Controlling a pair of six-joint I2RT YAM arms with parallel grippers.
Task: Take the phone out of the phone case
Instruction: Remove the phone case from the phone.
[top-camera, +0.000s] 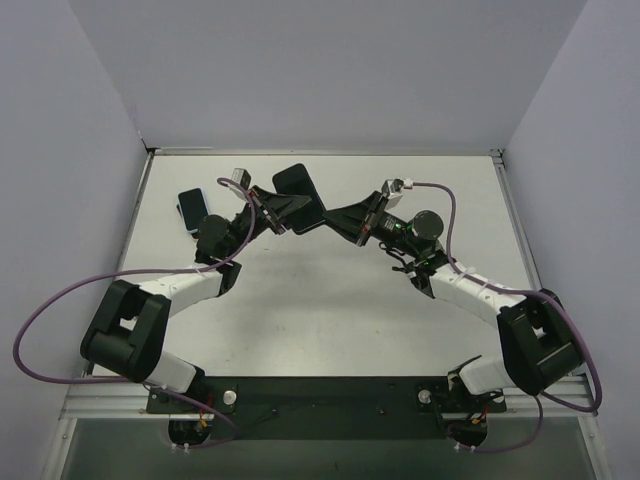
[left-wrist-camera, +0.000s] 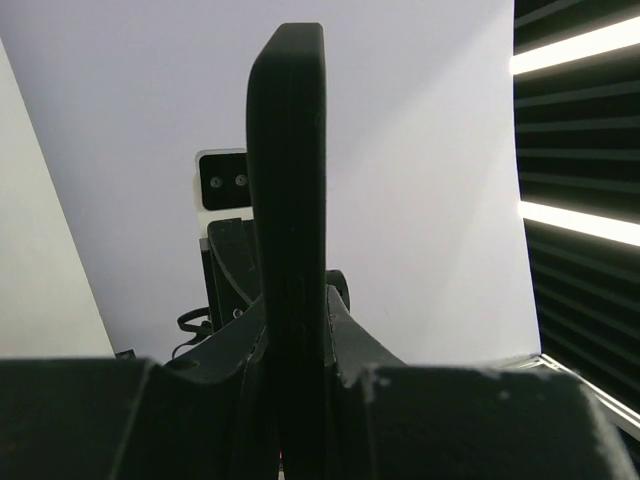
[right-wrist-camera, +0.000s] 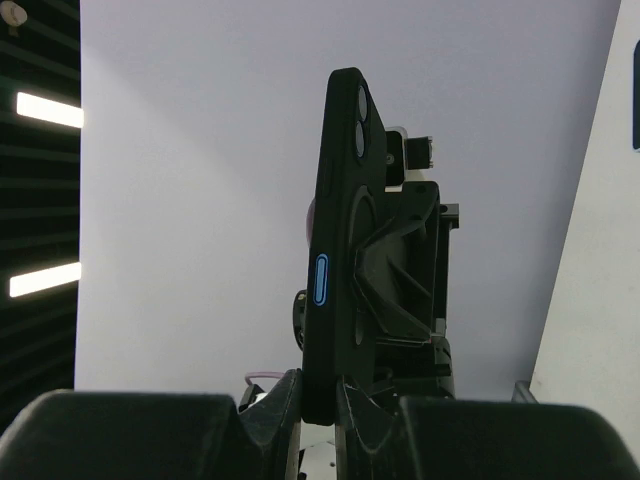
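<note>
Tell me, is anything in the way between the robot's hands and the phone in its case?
No, nothing visible is in the way. The left gripper and the right gripper both already pinch the cased phone from opposite sides, holding it roughly flat between them.
</note>
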